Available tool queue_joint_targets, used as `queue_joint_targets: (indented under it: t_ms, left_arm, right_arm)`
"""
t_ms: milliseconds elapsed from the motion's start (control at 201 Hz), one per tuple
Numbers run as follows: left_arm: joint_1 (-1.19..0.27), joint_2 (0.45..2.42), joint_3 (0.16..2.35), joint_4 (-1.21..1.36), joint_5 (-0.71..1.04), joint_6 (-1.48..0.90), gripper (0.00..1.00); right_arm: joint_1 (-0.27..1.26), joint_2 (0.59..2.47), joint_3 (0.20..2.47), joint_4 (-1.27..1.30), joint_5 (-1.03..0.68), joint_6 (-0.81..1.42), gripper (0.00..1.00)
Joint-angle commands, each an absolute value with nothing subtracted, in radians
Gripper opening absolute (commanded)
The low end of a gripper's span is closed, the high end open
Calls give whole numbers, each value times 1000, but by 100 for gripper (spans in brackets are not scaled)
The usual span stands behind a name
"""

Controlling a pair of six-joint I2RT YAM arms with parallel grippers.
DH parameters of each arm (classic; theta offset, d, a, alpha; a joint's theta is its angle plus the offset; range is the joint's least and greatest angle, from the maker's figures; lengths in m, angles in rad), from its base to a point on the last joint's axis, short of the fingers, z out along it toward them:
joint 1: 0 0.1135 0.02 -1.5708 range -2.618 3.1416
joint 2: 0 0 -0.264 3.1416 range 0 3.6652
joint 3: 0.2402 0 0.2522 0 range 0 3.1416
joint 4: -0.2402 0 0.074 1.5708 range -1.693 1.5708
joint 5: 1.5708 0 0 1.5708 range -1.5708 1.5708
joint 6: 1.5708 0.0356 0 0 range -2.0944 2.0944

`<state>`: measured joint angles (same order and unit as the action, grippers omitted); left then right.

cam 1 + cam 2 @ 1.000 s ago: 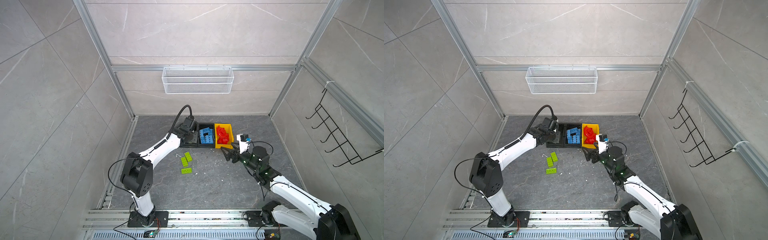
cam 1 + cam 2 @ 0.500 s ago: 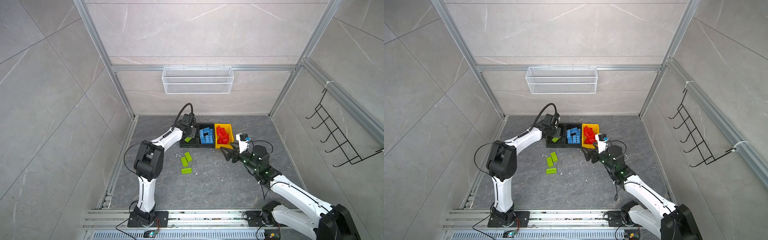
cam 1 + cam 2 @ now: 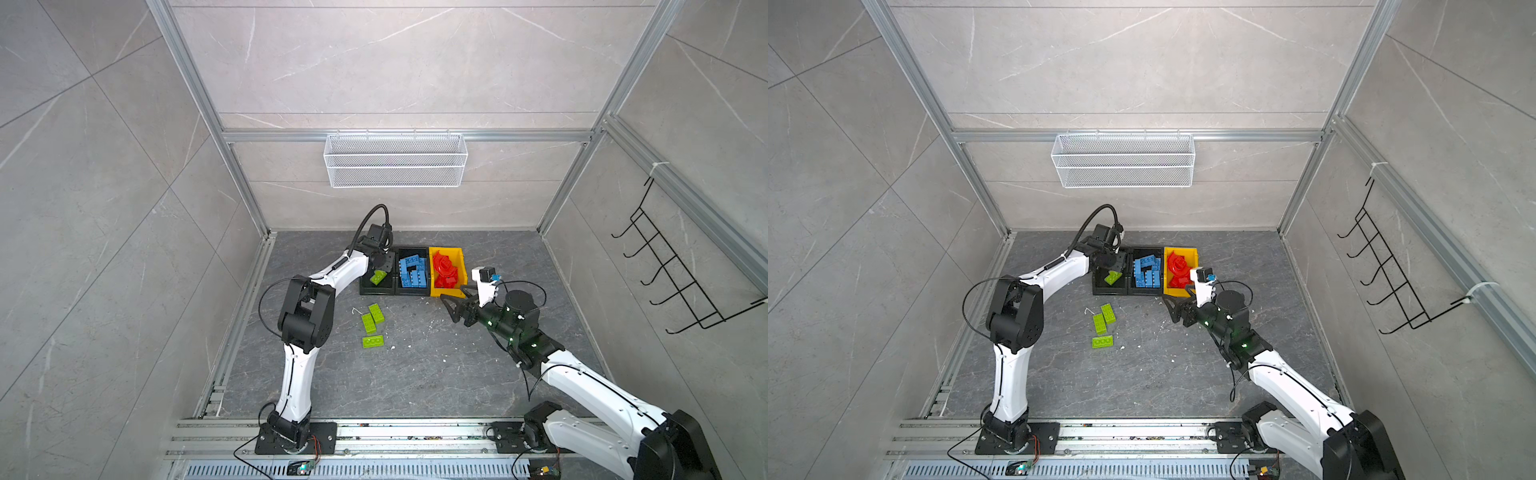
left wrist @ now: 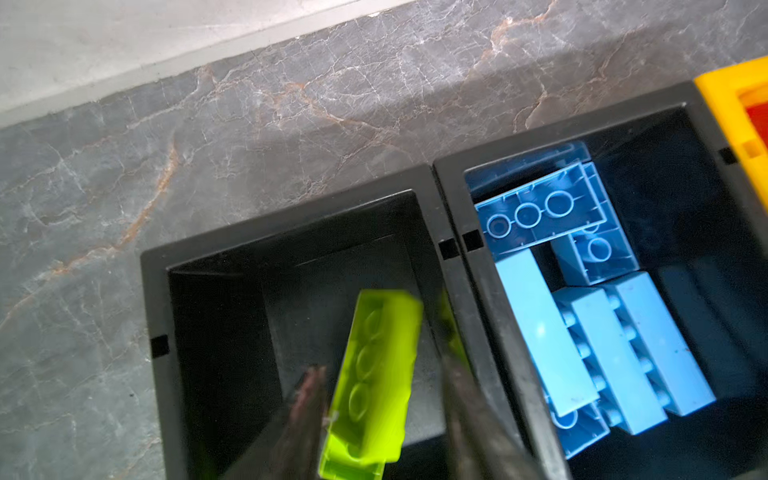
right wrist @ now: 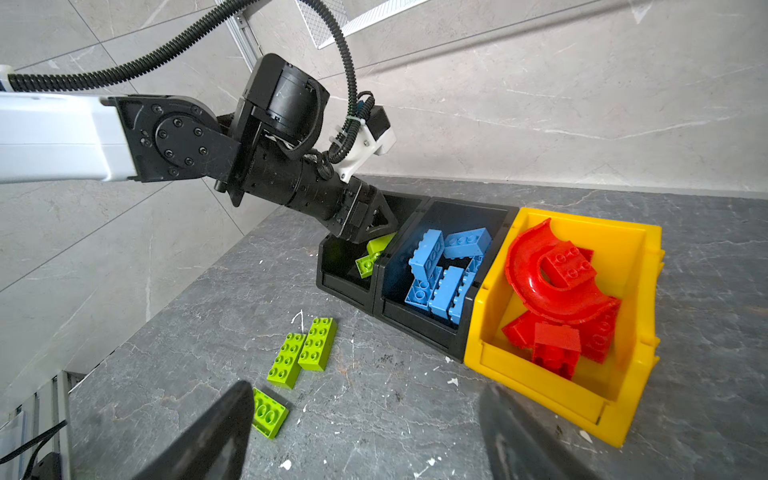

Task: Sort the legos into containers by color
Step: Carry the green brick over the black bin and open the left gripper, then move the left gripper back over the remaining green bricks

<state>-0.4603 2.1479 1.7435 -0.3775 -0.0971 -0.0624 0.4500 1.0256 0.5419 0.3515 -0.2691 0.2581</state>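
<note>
Three bins stand in a touching row at the back of the grey stone floor (image 3: 415,374): left black bin (image 5: 340,282), middle black bin (image 5: 415,320), yellow bin (image 5: 540,374). Blue bricks (image 3: 411,272) are piled in the middle black bin. Red pieces (image 3: 444,270) (some curved, some blocky) fill the yellow bin.

The left gripper (image 3: 384,266) hangs over the left black bin, tips angled down into it, jaws partly apart. One green brick (image 4: 374,374) sits between the fingers inside that bin, tilted and blurred in the left wrist view. There is a clear gap between it and one finger. It is very close to the other finger, and I cannot tell if they touch. This is no firm grip. In both top views the brick shows slanted inside the bin, toward the side next to the middle black bin.

Three green bricks (image 5: 318,344) lie flat on the floor, two studs up and the one nearest the arm bases hollow side up, in front of the left black bin and apart from it. Two are side by side and touching, and the third (image 5: 268,411) is just beside them, nearer the arm bases.

The right gripper (image 3: 451,309) has its jaws spread wide and holds nothing. It is low over the floor near the front of the yellow bin, pointing toward the bins.

White crumbs are scattered on the floor. A wire basket (image 3: 395,166) hangs on the back wall.
</note>
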Motion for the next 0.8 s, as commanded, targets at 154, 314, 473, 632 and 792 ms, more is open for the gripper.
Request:
queue_joint_targets:
  t_ms: [154,314,473,632,792]
  left_arm:
    - [-458,1952,1680,-391,-125,-73,59]
    - [-493,1767,1547,-537,-223,-225,63]
    - [-566,1565,1258,-554,-266,-394,75]
    - [-673,1488,1097,-589,-302,-532,77]
    - [-734,1476,1002,-581,-293,-637,81]
  right_arm:
    - [449,1023,577,335,-287,244,86]
    - [450,1028,581,332,-293,248,86]
    - [450,1034,586,329,-300,252,86]
    - [451,1053,592,325,-301,251,86]
    - [451,1073,598,322,-305,249,86]
